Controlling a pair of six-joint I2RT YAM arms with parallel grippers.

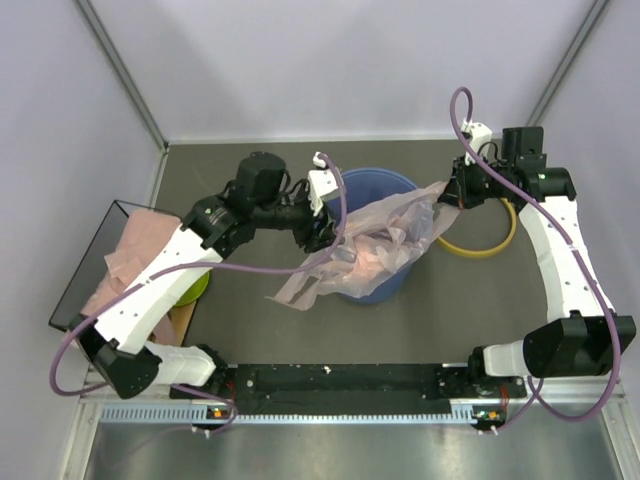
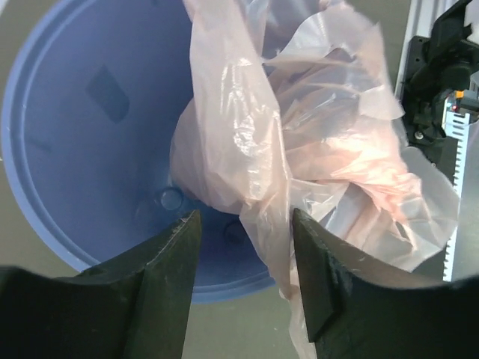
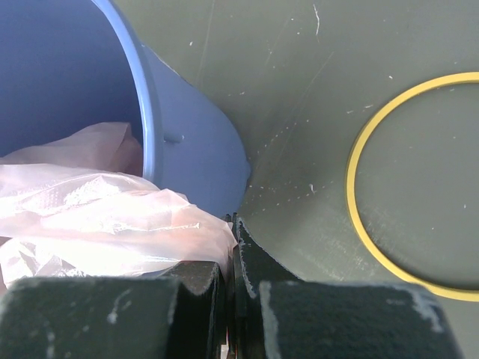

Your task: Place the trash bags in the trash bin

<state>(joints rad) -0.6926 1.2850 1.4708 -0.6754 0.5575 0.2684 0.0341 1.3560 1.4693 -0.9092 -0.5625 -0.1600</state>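
Note:
The blue trash bin (image 1: 385,185) stands mid-table with no ring on its rim. One pale pink trash bag (image 1: 375,250) lies crumpled across its mouth, and a flap sticks out past the near-left side above the table. My left gripper (image 1: 328,238) is open above the bin's left rim. In the left wrist view the bag (image 2: 314,149) hangs between the fingers (image 2: 168,262), close to the right one, over the bin's inside (image 2: 90,112). My right gripper (image 1: 447,192) is shut on the bag's right edge (image 3: 97,217), just outside the bin wall (image 3: 194,149).
A yellow ring (image 1: 482,240) lies flat on the table right of the bin, below my right wrist (image 3: 359,224). At the left edge a black-framed tray (image 1: 75,270) holds more pink bags (image 1: 140,245). A green bowl (image 1: 195,290) peeks out under the left arm.

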